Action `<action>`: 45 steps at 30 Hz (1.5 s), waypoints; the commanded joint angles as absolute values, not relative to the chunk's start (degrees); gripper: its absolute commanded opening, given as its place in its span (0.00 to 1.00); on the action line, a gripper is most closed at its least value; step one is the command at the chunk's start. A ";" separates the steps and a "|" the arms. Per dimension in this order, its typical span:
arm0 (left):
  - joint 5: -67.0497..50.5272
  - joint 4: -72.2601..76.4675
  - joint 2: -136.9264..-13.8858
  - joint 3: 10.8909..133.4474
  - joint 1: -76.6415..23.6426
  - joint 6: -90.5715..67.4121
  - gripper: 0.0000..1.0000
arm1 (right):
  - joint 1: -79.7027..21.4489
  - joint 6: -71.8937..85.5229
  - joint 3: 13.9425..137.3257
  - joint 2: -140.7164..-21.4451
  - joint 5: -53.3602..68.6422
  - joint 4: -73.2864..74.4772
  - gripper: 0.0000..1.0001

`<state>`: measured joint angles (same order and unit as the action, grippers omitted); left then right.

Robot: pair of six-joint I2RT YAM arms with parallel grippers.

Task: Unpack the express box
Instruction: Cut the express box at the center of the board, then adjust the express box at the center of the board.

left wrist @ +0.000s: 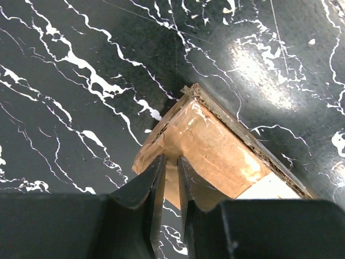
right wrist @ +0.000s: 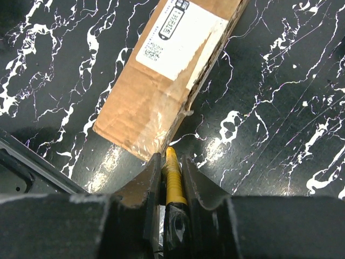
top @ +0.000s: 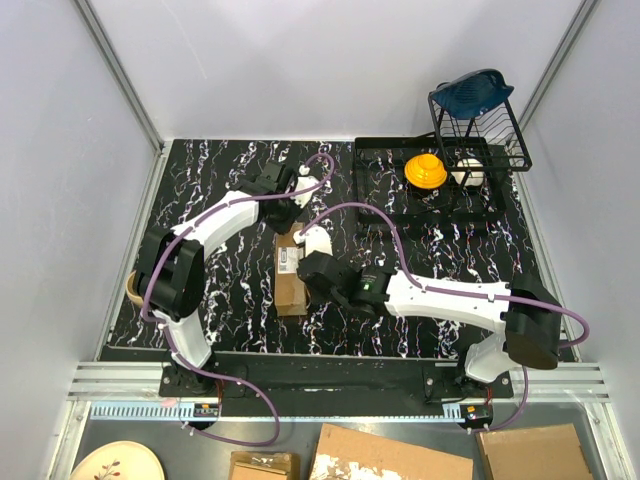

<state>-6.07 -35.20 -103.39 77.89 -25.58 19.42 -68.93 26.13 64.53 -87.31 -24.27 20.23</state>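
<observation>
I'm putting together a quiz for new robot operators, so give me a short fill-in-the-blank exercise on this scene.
1. The right gripper has its jaws closed on a ___ utility knife.
2. The express box carries a white ___ on its top face.
3. The dish rack stands at the far ___ corner of the table.

Missing words: yellow; label; right.

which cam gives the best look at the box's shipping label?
Right wrist: label close up, print visible, though its top is cropped. Top external shows it tiny and unreadable on the box. Left wrist shows only a white sliver low right, maybe the label.
</observation>
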 commanded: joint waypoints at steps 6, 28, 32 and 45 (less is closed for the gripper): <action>0.79 -40.77 -106.97 76.28 -23.55 20.30 0.27 | -69.08 21.98 65.13 -84.73 -29.79 20.48 0.00; -24.70 -55.81 -93.69 79.73 -21.70 26.11 0.86 | -62.15 27.86 53.00 -75.50 -17.50 8.44 0.00; -23.91 -53.45 -93.87 72.87 -22.68 25.40 0.81 | -60.65 28.04 51.33 -76.02 -13.63 4.05 0.00; -23.99 -51.69 -103.35 74.18 -22.24 27.33 0.76 | -57.04 23.74 41.23 -75.32 -0.28 -13.26 0.00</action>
<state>-24.16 -54.39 -99.37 73.08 -22.83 26.30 -57.52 26.00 42.39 -75.61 -7.62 -4.43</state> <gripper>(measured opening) 0.764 0.232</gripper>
